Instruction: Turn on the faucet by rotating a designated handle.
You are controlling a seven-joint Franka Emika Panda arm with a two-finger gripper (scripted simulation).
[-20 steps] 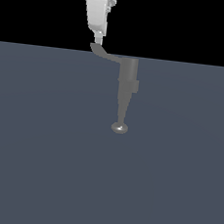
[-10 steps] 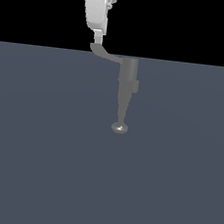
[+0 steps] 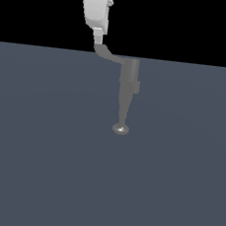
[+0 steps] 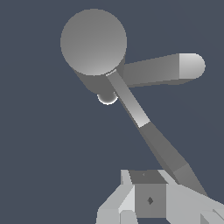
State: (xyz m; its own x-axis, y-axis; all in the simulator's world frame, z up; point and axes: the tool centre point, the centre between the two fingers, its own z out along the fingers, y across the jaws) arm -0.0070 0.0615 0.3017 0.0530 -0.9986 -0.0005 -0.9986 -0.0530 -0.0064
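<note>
The grey faucet [image 3: 130,76] stands in the middle of the exterior view, its body tapering to a stem with a shiny knob [image 3: 120,129]. Its thin bent handle [image 3: 107,55] sticks out toward the exterior view's left. My white gripper [image 3: 97,34] hangs right over the handle's tip, its fingers together and touching or nearly touching it. In the wrist view the handle [image 4: 144,124] runs from the round body [image 4: 93,41] to beside my gripper [image 4: 150,200]. Nothing is between the fingers.
A second, thicker grey arm with a pale rounded end [image 4: 191,65] sticks sideways from the faucet body in the wrist view. The faucet stands on a flat dark grey-blue floor [image 3: 39,166].
Almost nothing differs. My gripper has stayed at the handle's tip with only a slight shift, and the handle has just begun to turn.
</note>
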